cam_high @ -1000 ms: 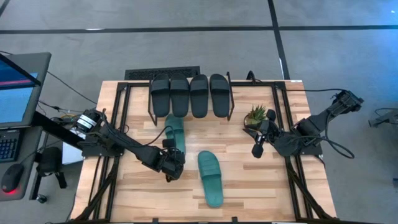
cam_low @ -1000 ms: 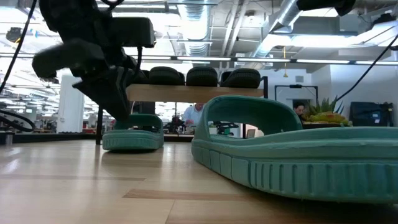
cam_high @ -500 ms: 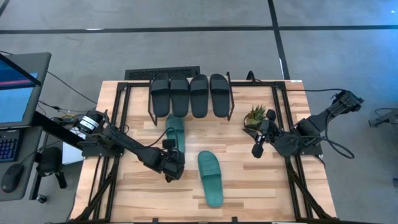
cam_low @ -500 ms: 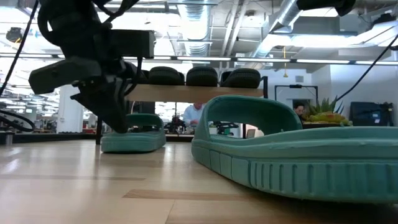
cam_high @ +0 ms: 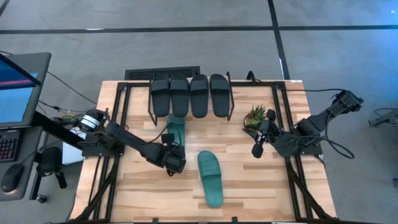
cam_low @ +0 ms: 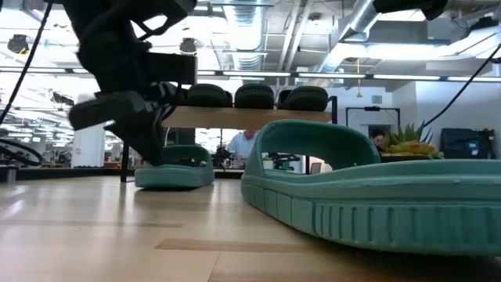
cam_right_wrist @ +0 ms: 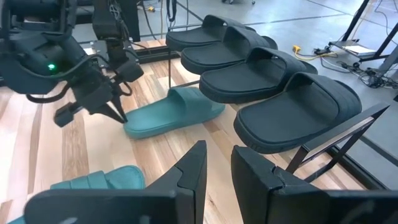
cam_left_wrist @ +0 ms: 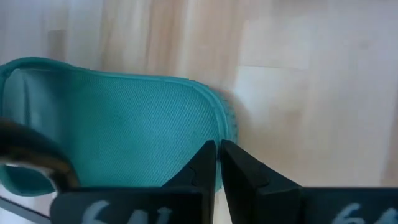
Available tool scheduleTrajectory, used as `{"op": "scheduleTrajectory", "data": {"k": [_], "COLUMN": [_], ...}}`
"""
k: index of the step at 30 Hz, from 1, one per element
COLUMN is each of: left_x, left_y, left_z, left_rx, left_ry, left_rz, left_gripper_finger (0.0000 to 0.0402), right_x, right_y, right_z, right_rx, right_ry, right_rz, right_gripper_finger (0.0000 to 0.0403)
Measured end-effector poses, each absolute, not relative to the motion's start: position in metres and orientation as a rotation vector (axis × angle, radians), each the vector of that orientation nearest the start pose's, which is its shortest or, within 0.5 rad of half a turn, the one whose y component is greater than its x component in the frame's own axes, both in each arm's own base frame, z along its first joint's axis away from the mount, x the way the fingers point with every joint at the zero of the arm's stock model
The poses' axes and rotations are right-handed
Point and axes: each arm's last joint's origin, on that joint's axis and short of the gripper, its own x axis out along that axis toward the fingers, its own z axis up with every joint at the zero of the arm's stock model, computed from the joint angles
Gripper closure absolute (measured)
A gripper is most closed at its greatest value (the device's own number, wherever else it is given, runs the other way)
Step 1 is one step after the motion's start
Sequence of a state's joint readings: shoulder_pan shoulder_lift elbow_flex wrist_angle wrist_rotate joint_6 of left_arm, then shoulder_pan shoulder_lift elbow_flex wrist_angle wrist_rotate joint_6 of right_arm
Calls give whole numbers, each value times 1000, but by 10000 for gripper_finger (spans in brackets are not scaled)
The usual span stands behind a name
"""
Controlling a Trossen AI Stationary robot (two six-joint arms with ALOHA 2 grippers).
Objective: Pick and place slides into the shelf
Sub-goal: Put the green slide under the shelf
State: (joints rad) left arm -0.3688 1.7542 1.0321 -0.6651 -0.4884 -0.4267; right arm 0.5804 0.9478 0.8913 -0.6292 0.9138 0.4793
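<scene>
Several black slides (cam_high: 189, 94) lie side by side on top of the shelf (cam_low: 250, 117) at the table's far middle. One teal slide (cam_high: 176, 129) lies sole-down on the table with its toe end under the shelf. My left gripper (cam_high: 174, 158) is shut at this slide's heel end. A second teal slide (cam_high: 210, 177) lies flat nearer the table's front. My right gripper (cam_high: 257, 149) hangs above the table's right side, its fingers slightly open with nothing between them. My left gripper meets the teal slide's heel end (cam_left_wrist: 208, 134) with the tips of its shut fingers (cam_left_wrist: 205, 155). The fingers slant down from the table's near side and point along the slide toward the shelf. The slide stays flat on the table (cam_right_wrist: 174, 112).
A small potted plant (cam_high: 256, 115) stands on the table just right of the shelf, close to my right gripper. A monitor (cam_high: 18, 87) sits off the table's left edge. Beyond the shelf a person (cam_low: 246, 145) shows in the room. Bare wood lies along the near edge.
My left gripper, still shut, has gone toward the far edge and the shelf. The teal slide in front of it has slid flat along the table, its toe end farther under the shelf. The other teal slide has stayed put.
</scene>
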Motion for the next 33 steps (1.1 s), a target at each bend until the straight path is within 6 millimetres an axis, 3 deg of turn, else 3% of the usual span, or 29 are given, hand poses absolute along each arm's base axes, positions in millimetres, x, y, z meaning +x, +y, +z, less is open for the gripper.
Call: {"op": "scheduleTrajectory", "data": {"k": [13, 33], "left_x": [296, 301], "left_y": [-61, -31], "left_z": [147, 143], "left_rx": [223, 247], "left_ry": [1243, 1257], "left_rz": [432, 468], "left_gripper_finger": [388, 388], "right_x": [163, 163], "right_y": [80, 80], "right_z": [310, 310], "right_rx": [1, 8], "right_ry": [410, 408], "right_rz": [-427, -429], "right_gripper_finger": [339, 339]}}
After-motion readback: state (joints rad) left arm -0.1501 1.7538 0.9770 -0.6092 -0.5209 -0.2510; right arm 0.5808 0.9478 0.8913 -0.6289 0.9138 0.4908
